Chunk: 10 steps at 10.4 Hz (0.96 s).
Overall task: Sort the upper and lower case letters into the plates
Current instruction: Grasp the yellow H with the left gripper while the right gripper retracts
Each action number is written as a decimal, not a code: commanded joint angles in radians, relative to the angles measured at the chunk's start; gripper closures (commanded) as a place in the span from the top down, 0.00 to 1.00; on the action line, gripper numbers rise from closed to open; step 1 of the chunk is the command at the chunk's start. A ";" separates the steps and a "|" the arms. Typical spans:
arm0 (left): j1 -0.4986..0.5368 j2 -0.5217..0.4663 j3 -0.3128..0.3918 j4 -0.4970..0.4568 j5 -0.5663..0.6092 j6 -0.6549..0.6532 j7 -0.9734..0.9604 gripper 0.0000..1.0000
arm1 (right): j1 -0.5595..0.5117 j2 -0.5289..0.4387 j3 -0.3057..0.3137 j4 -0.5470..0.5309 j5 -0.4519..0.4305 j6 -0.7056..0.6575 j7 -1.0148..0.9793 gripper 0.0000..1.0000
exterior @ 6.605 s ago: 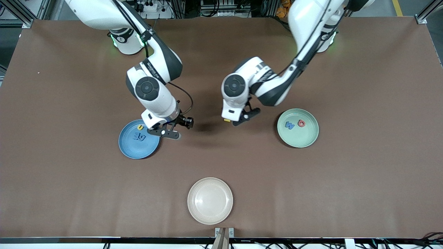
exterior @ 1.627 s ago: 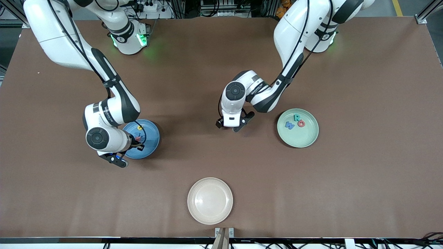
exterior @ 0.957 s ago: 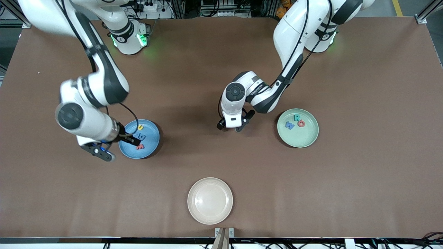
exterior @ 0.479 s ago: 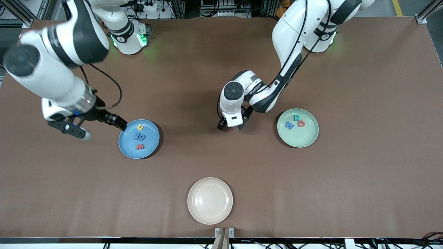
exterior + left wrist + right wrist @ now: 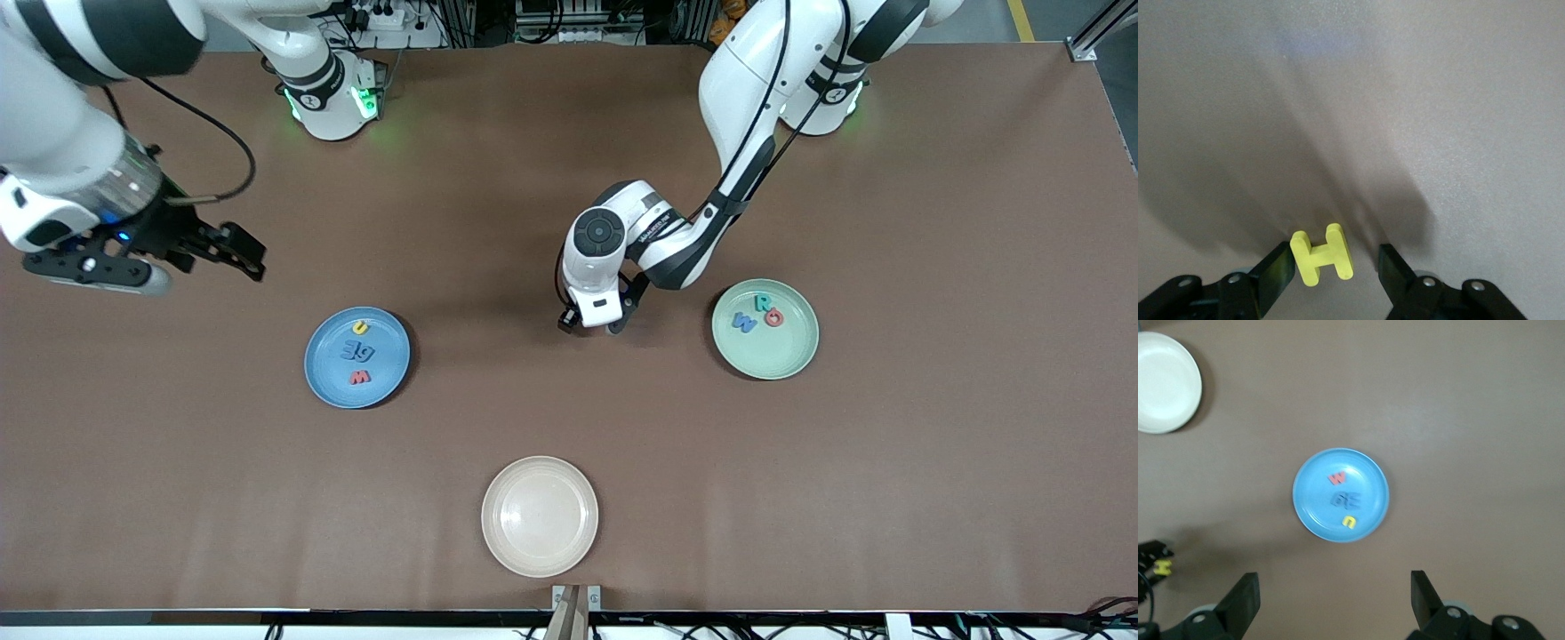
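Note:
A yellow letter H (image 5: 1321, 257) lies on the brown table between the fingers of my left gripper (image 5: 1335, 261). One finger touches the H and the other stands a little off it. The hand (image 5: 589, 318) hides the H in the front view. My right gripper (image 5: 133, 267) hangs open and empty over bare table at the right arm's end. The blue plate (image 5: 391, 356) holds a yellow u (image 5: 359, 328), two blue letters (image 5: 357, 352) and a red w (image 5: 359, 378). On the mint green plate (image 5: 775, 357) lie a blue W (image 5: 744, 322), a teal R (image 5: 763, 302) and a red O (image 5: 774, 317).
A cream-white plate (image 5: 540, 516) with nothing on it sits near the table's front edge, nearer to the front camera than the other two. The right wrist view looks down on the blue plate (image 5: 1311, 513) and also shows the cream plate (image 5: 1165, 383).
My right arm has risen and swung away from the blue plate toward its end of the table, leaving the red w there. My left gripper's fingers have widened around the H.

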 commanded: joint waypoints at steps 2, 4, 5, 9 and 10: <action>-0.015 0.021 0.010 0.009 0.017 -0.003 -0.014 0.47 | -0.010 -0.011 -0.053 0.067 0.012 -0.083 -0.131 1.00; -0.015 0.021 0.010 0.009 0.018 -0.003 -0.013 0.32 | -0.010 -0.013 -0.068 0.070 0.009 -0.083 -0.136 1.00; -0.010 0.020 0.010 0.009 0.020 -0.005 -0.006 0.28 | -0.007 -0.019 -0.087 0.070 0.009 -0.083 -0.163 1.00; 0.032 0.006 0.010 0.063 0.009 -0.153 0.128 0.18 | -0.007 -0.037 -0.096 0.069 0.010 -0.072 -0.223 1.00; 0.039 -0.006 0.010 0.081 0.009 -0.202 0.165 0.16 | -0.005 -0.039 -0.098 0.070 0.012 -0.075 -0.223 1.00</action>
